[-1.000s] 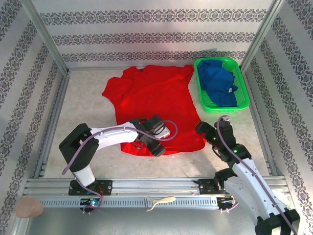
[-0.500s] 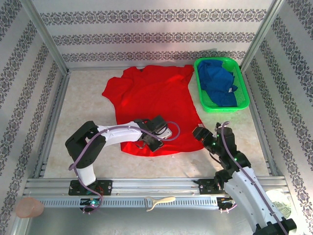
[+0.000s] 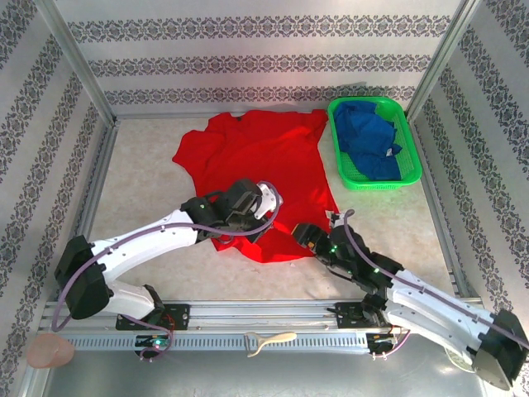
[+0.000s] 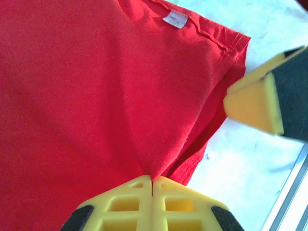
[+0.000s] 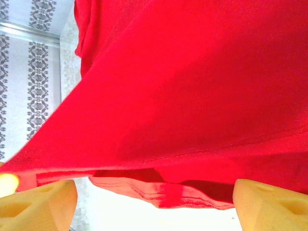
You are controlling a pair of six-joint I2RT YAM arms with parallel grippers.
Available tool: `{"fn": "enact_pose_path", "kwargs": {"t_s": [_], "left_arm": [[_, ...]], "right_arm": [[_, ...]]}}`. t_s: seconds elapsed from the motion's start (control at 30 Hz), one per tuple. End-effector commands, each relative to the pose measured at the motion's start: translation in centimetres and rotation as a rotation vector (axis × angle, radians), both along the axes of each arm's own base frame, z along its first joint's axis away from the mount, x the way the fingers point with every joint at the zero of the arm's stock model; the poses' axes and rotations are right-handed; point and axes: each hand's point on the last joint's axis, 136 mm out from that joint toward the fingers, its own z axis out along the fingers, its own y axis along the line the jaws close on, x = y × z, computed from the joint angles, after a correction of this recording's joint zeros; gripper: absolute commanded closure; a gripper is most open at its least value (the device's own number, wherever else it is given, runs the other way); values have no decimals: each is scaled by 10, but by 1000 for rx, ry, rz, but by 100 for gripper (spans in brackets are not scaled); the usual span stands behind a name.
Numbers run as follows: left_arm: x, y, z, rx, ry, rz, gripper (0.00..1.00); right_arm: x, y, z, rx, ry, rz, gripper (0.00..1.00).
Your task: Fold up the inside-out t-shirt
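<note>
Presently, t-shirt [image 3: 264, 157]: red, spread over the middle of the table [image 3: 140, 190], with its near edge bunched and drawn up.
Left gripper [image 4: 152, 179]: clenched on a pinch of the t-shirt just inside the near hem; the cloth tents up to the closed yellow fingers.
Right gripper [image 5: 154, 204]: jaws spread wide, gripping nothing; the hem hangs between its fingers.
Tag [image 4: 174, 18]: small, white, beside a stitched seam.
Basket [image 3: 411, 175]: green, just right of the t-shirt, with a blue garment [image 3: 368, 136] inside.

Bright, even light; slight wrist-cam blur
</note>
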Motion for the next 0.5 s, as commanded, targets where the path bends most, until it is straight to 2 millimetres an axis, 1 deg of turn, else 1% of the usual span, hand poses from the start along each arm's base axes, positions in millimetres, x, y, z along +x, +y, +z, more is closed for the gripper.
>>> {"fn": "enact_pose_path", "kwargs": {"t_s": [0.0, 0.1, 0.17, 0.3, 0.47], "left_arm": [[-3, 3, -5, 1, 6, 34, 100], [-4, 5, -4, -7, 7, 40, 100], [-5, 6, -3, -13, 3, 45, 100], [-7, 8, 2, -36, -3, 52, 100], [-15, 7, 16, -85, -10, 44, 100]], "right_arm": [[19, 5, 27, 110, -65, -172, 14], [20, 23, 32, 139, -60, -163, 9], [23, 37, 43, 174, -61, -161, 5], [30, 44, 44, 219, -65, -222, 3], [42, 52, 42, 287, -47, -287, 2]]}}
